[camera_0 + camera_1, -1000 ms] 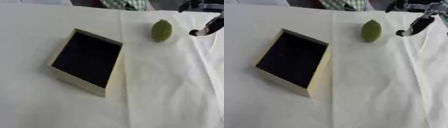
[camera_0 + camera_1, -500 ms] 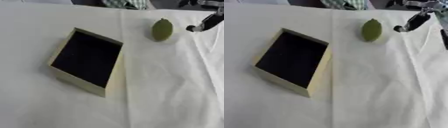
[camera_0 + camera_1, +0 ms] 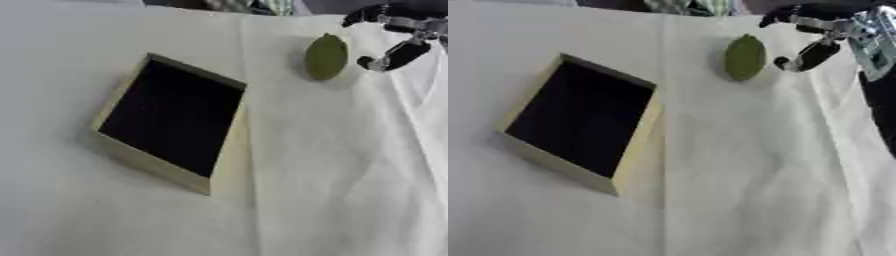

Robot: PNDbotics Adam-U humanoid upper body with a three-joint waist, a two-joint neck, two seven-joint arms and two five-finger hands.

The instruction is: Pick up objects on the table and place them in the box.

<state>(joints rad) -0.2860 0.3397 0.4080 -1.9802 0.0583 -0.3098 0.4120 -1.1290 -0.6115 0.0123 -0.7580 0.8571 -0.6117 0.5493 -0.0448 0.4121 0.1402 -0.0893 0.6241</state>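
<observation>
The green oval thing (image 3: 745,57) is sitting on the white tablecloth (image 3: 332,190), just to the left of the right hand (image 3: 815,35). The hand's fingers are spread around empty air beside it, so nothing's grabbed yet. The box (image 3: 171,122) is further left and nearer the camera, and its dark inside looks empty. So basically everything's still left to do. Left hand isn't showing.
</observation>
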